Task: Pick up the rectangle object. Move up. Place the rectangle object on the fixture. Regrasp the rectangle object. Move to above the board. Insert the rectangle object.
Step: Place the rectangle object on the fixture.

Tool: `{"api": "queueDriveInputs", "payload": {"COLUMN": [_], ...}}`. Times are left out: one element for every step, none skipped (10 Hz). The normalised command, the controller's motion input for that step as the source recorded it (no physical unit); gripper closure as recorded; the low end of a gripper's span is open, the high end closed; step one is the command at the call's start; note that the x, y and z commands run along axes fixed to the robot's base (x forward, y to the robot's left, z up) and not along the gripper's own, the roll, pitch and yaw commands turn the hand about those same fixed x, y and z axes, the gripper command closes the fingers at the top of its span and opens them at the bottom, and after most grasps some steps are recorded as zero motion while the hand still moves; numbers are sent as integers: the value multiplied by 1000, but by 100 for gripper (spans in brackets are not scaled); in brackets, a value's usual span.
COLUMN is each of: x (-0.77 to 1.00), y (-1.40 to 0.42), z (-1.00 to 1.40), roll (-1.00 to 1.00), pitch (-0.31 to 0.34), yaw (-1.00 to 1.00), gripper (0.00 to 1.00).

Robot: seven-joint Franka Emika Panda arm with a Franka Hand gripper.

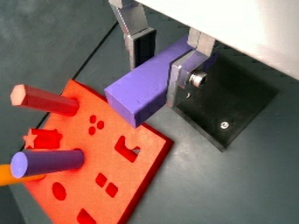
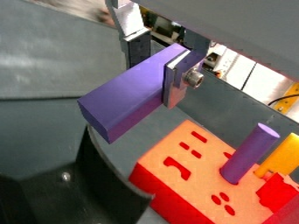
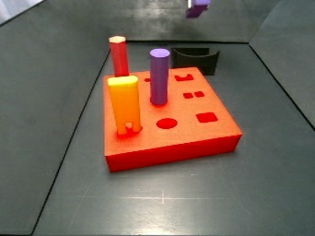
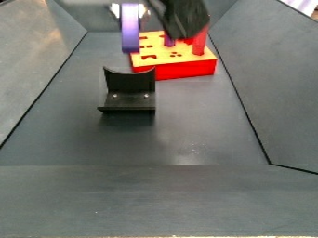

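Observation:
The purple rectangle object sits crosswise between the fingers of my gripper, which is shut on it and holds it high in the air. In the side views the bar hangs well above the floor, over the area near the black fixture. The fixture lies below the fingers in a wrist view. The red board lies beside the fixture, with shaped holes open in its top.
Four pegs stand in the board: a red post, a taller purple cylinder, a yellow-orange square post and a short red star-shaped peg. Sloping dark walls enclose the grey floor on both sides.

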Motion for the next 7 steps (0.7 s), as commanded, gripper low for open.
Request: {"api": "queueDriveInputs", "payload": {"x": [167, 184, 196, 203, 206, 208, 176], "y": [146, 138, 137, 142, 145, 134, 119], "z": [-1000, -1000, -1000, -1000, -1000, -1000, -869], "roll": [-1000, -866, -708, -476, -318, -226, -169], "pitch": [203, 169, 123, 71, 41, 10, -22], "yaw": [-204, -222, -230, -228, -216, -193, -163], "gripper": [100, 100, 100, 100, 100, 100, 100]}}
